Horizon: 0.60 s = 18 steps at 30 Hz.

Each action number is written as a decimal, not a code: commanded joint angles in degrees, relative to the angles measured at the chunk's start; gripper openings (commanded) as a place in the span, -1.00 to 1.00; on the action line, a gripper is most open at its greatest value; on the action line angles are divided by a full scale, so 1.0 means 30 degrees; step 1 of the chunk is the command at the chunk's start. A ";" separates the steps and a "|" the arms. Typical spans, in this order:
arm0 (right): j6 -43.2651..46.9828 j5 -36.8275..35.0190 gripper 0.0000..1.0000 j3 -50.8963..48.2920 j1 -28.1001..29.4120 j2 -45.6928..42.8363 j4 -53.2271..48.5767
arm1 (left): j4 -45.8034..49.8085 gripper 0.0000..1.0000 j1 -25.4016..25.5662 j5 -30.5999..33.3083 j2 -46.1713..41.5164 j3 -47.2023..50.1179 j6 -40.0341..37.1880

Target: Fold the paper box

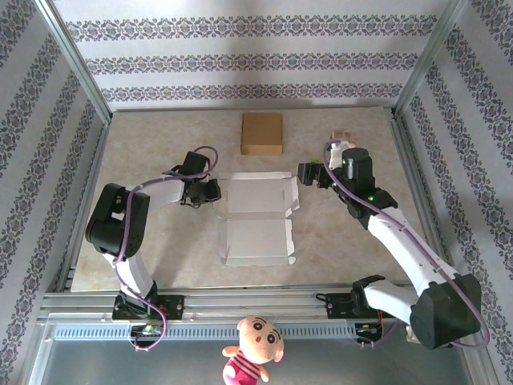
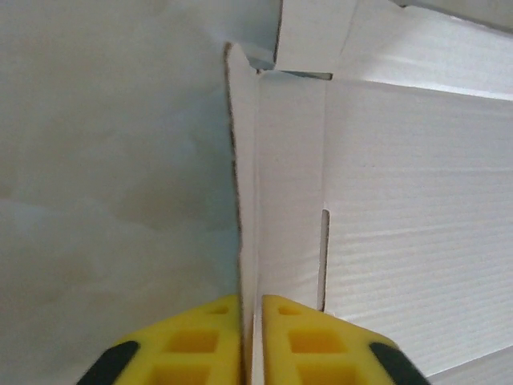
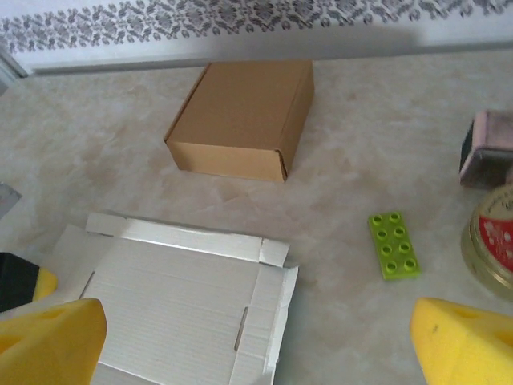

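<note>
The left end effector (image 1: 210, 191) is squeezed almost closed on the white paper box (image 1: 256, 220). Its two yellow fingers (image 2: 200, 337) pinch a thin side flap (image 2: 247, 184) that stands up along the edge of the box. The flap runs straight ahead from the fingertips. The rest of the box spreads out to the right of them. The bare counter (image 2: 104, 160) is to the left of the fingers.

The right end effector (image 1: 309, 172) is wide, with nothing between its fingers. It hangs near the far right corner of the paper box. In the right wrist view the box lies below it, more toward its left finger. Ahead of this end effector sits a closed brown box (image 3: 240, 116). A small green brick (image 3: 393, 245) lies on the counter near its right finger. A round tin (image 3: 490, 249) sits farther to the right.
</note>
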<state>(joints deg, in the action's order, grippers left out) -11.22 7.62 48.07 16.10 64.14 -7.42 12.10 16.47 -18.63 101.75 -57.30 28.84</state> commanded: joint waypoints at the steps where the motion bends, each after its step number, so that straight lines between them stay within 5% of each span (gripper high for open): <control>1: 0.3738 0.1210 0.91 0.1495 -0.0161 0.0474 -0.0589 | -0.0985 -0.85 -0.0504 -0.1038 0.0113 -0.0467 -0.0746; 10: 1.3527 0.3313 0.67 0.1814 0.1026 0.0474 -0.1211 | -0.5256 -1.00 -0.0684 -0.3143 -0.2245 0.1209 -0.4523; 18: 1.8494 0.3206 0.56 0.3670 0.2729 0.2641 -0.2353 | -1.3912 -1.00 -0.0657 -0.6053 -0.4555 0.4810 -0.6387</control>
<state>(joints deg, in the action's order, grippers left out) 36.12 15.62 55.86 23.62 69.89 -12.95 -15.66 15.14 -31.07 89.06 -44.82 14.55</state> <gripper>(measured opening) 0.791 0.040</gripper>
